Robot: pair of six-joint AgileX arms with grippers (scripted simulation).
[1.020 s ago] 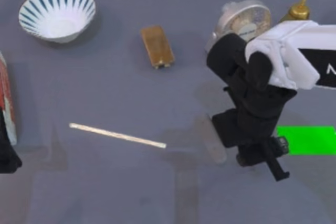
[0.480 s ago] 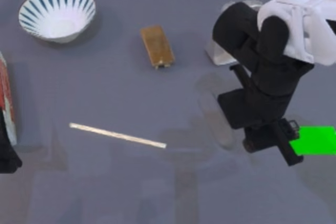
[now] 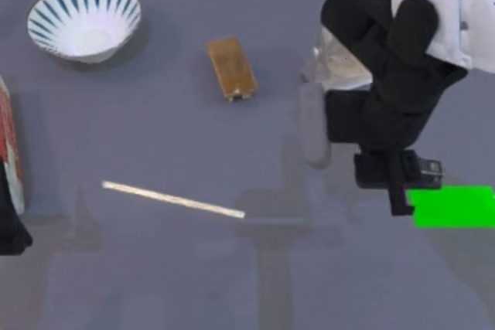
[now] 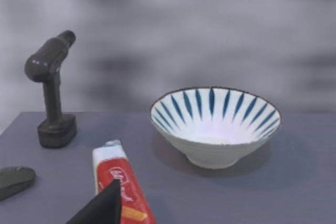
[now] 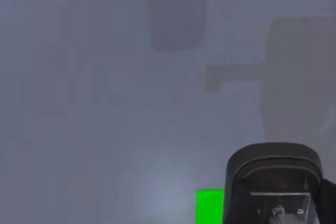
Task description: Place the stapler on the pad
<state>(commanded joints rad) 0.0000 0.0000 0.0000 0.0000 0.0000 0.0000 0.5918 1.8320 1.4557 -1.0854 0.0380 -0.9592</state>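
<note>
The stapler (image 3: 421, 171), judged rigid, light and best clamped across its flat sides, is held closed-fingered by the right gripper (image 3: 402, 183), at ten o'clock of the pad (image 3: 456, 206).

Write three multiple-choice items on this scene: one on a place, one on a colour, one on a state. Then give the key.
1. Where is the pad?
A. the table's right edge
B. beside the bowl
C. under the brown block

2. What colour is the pad?
A. red
B. bright green
C. white

3. What is the stapler's state?
A. flat on the pad
B. in the bowl
C. held in the right gripper

Key: A, it lies at the right edge; B, it is plainly green; C, it sits in the gripper beside the pad's left end.
</note>
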